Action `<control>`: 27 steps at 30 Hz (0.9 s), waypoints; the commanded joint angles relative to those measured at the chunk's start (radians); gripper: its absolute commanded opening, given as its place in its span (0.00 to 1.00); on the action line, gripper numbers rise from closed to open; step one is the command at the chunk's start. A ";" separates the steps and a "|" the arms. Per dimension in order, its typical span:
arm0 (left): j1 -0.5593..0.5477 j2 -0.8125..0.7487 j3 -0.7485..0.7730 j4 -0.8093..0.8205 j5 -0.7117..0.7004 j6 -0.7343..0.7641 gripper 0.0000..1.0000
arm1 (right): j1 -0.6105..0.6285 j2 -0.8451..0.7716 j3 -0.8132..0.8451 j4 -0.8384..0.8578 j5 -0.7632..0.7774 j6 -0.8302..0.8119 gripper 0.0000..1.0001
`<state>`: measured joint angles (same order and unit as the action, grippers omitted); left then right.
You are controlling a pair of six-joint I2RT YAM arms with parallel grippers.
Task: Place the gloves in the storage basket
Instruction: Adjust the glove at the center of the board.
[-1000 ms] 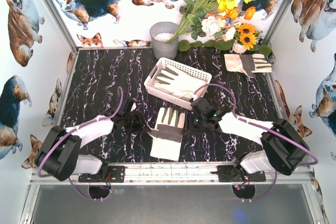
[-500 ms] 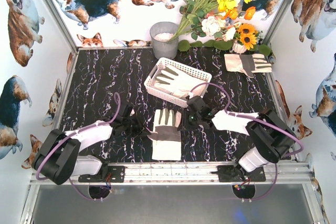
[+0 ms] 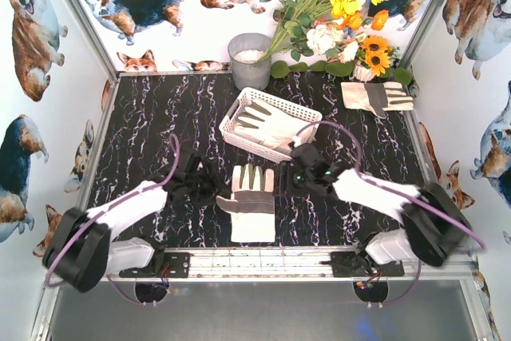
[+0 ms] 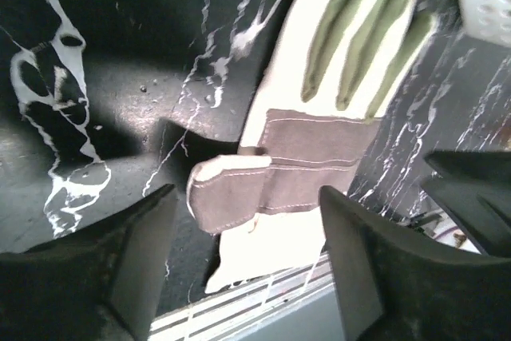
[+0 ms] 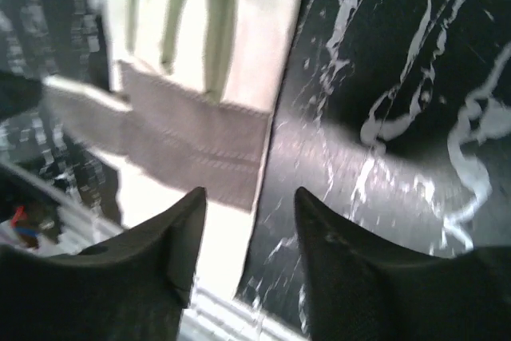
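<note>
One cream-and-grey glove [image 3: 251,201] lies flat on the black marbled table [image 3: 152,125], fingers pointing away, between my two grippers. My left gripper [image 3: 211,188] is open at the glove's left edge; in the left wrist view the glove's [image 4: 319,117] grey thumb lies between the spread fingers of that gripper [image 4: 246,193]. My right gripper [image 3: 291,176] is open at the glove's right edge, and its wrist view shows that edge of the glove [image 5: 192,125] under the gap of the gripper [image 5: 249,191]. The white storage basket [image 3: 306,114] holds another glove [image 3: 267,123]. A third glove [image 3: 377,96] lies at the back right.
A grey metal bucket [image 3: 250,60] stands behind the basket, with a bunch of artificial flowers [image 3: 335,13] to its right. A metal rail [image 3: 263,259] runs along the near table edge just below the glove's cuff. Corgi-print walls close in both sides.
My left gripper has gone from shut to open. The right gripper has widened. The glove has straightened slightly.
</note>
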<state>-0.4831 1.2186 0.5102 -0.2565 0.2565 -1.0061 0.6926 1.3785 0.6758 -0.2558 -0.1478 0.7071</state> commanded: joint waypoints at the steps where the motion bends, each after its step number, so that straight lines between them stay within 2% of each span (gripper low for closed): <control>1: -0.004 -0.116 0.161 -0.267 -0.185 0.079 0.72 | 0.001 -0.241 0.142 -0.252 0.037 -0.041 0.53; 4: 0.014 -0.145 0.329 -0.396 -0.291 0.187 0.89 | -0.010 -0.381 0.234 -0.391 0.146 -0.065 0.62; 7: 0.074 -0.118 0.464 -0.483 -0.378 0.352 0.94 | -0.078 -0.416 0.316 -0.502 0.225 -0.140 0.63; 11: 0.154 -0.116 0.496 -0.415 -0.476 0.558 0.97 | -0.203 -0.384 0.335 -0.525 0.301 -0.276 0.63; 16: 0.270 -0.136 0.448 -0.232 -0.459 0.644 0.97 | -0.479 -0.324 0.306 -0.385 0.268 -0.324 0.62; 20: 0.309 -0.128 0.474 -0.192 -0.518 0.728 0.97 | -0.661 -0.166 0.307 -0.290 0.258 -0.242 0.62; 23: 0.310 -0.154 0.461 -0.148 -0.610 0.798 0.97 | -0.727 -0.066 0.321 -0.178 0.267 -0.143 0.63; 27: 0.316 -0.195 0.404 -0.085 -0.636 0.846 0.98 | -0.781 0.071 0.336 -0.012 0.296 -0.010 0.63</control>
<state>-0.1806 1.0683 0.9409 -0.4271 -0.3065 -0.2531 -0.0521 1.3731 0.9745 -0.5056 0.1081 0.5529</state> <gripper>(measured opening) 0.976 0.633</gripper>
